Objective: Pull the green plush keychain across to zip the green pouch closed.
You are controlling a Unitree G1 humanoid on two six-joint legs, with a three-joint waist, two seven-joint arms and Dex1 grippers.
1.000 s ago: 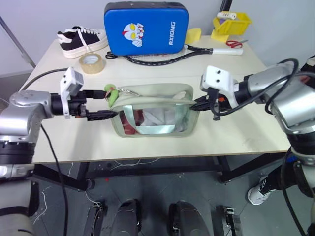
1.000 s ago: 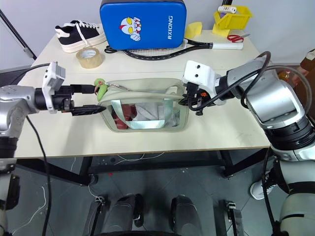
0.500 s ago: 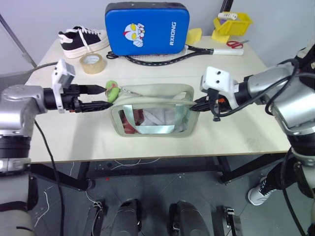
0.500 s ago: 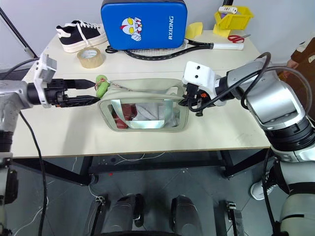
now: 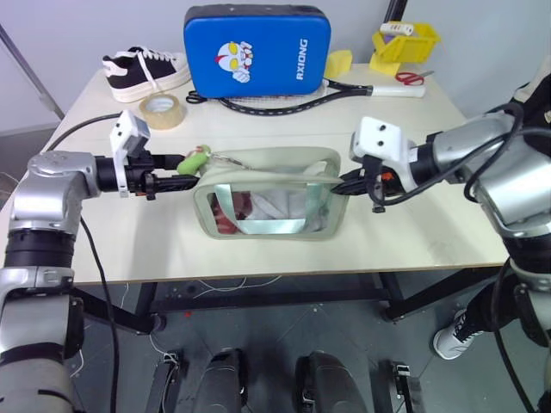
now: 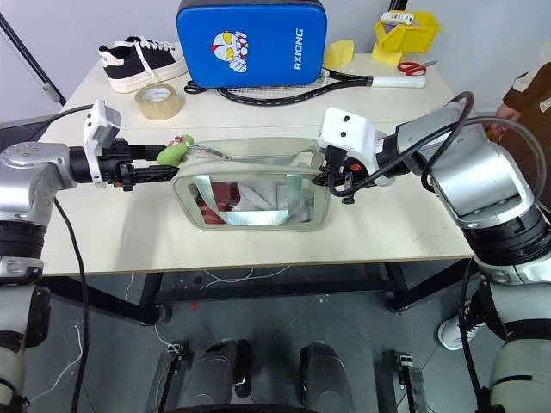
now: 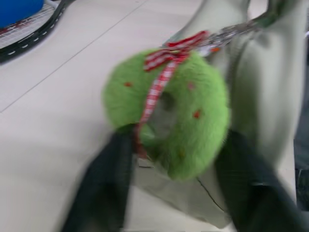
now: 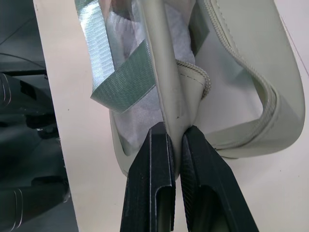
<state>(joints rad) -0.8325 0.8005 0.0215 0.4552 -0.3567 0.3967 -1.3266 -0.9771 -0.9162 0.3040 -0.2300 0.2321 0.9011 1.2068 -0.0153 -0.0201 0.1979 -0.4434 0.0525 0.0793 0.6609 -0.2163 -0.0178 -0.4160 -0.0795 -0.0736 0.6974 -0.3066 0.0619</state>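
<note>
I have the green pouch (image 5: 269, 200) lying on the near half of the counter (image 5: 413, 232), its clear window facing me, its top edge gaping open along the zip. The right tool (image 8: 176, 145) is pinched narrow on the pouch's right end; in the right wrist view its two black fingers (image 8: 153, 183) press the pale green seam from either side, so I read that as a firm hold on the pouch. The left tool (image 5: 182, 172) sits at the pouch's left end with the green plush keychain (image 7: 166, 113) between its fingers (image 7: 104, 181). In the left wrist view the fuzzy ring, with a red-and-white checked ribbon tied over it, sits between the two dark fingers, which are still closing on it. I take that as a grip on the plush not yet made. A short metal chain runs from the keychain to the pouch's upper left corner. At the far side of the counter: blue case (image 5: 256, 49), racket (image 5: 310, 93), roll of tape (image 5: 161, 110), black shoe (image 5: 142, 70), yellow bin (image 5: 405, 40), scissors (image 5: 411, 77).
</note>
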